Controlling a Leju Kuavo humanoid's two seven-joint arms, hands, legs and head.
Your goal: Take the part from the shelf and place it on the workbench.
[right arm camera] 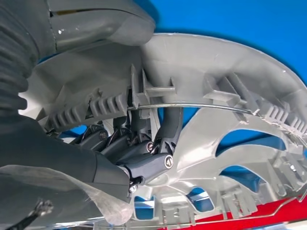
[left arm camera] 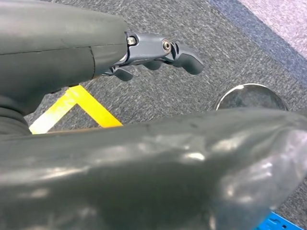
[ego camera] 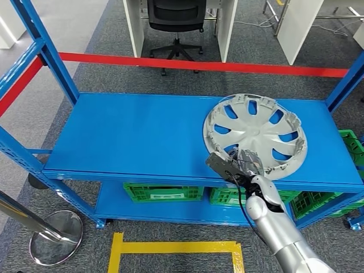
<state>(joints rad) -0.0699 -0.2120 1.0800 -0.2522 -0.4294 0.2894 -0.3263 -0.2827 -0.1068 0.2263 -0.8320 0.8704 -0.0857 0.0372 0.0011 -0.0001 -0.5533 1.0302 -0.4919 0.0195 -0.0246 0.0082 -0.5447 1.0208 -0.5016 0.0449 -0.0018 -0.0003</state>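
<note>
A silver hubcap [ego camera: 257, 131] lies inner side up on the right part of the blue shelf [ego camera: 128, 136]. My right hand [ego camera: 240, 165] reaches in from below and grips its near rim. In the right wrist view the dark fingers [right arm camera: 145, 148] hook over the ribbed rim of the hubcap [right arm camera: 217, 72] from inside, with the thumb [right arm camera: 101, 24] on the outer side. My left hand [left arm camera: 159, 52] hangs over the grey carpet, fingers loosely extended and holding nothing.
Green crates [ego camera: 163, 192] stand on the lower shelf level. Blue uprights frame the shelf at both ends. A chrome stanchion base [ego camera: 56, 236] stands at the lower left, and yellow floor tape [ego camera: 172, 247] runs in front. Beyond the shelf are red tape [ego camera: 206, 65] and an office chair [ego camera: 176, 23].
</note>
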